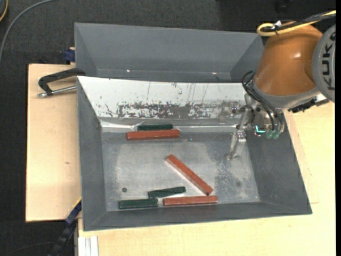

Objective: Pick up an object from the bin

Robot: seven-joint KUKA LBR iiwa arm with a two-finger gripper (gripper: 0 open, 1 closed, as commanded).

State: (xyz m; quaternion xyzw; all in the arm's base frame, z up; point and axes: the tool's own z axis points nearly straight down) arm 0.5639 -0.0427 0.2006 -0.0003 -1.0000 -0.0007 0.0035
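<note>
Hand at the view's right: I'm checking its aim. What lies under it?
Under the hand only bare bin floor shows; the nearest thing, a slanted red stick, lies left of it in the view. Whatever sits beneath the arm's orange cover is hidden.

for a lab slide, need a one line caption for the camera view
Gripper over the right side of the grey bin, apart from the diagonal red bar; more red and green bars lie around
</note>
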